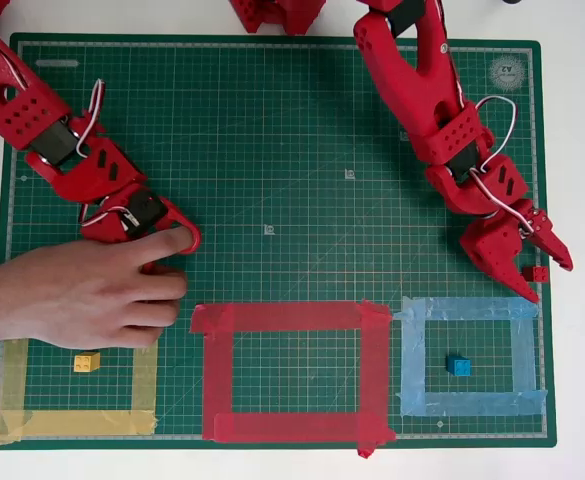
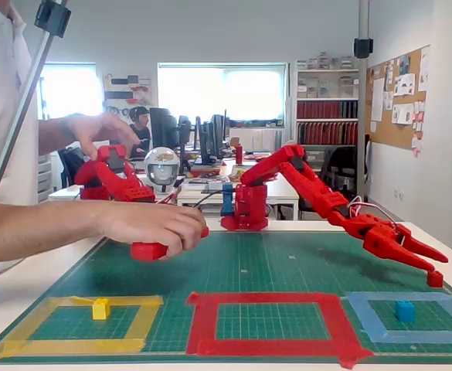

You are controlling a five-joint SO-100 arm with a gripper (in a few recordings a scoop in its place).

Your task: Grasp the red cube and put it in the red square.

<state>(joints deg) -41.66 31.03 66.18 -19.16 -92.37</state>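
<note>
Rough-cornered red square (image 2: 268,321) of tape

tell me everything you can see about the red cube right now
The small bright red plastic cube sits on the green cutting mat, at the right side of the overhead view, just above the top right corner of the light blue tape outline and outside it. It lies just below the tips of the red two-finger gripper, whose jaws are part open; they do not pinch it. In the fixed view it shows at the gripper's tip, on the mat. Studs are visible on its top.
</note>
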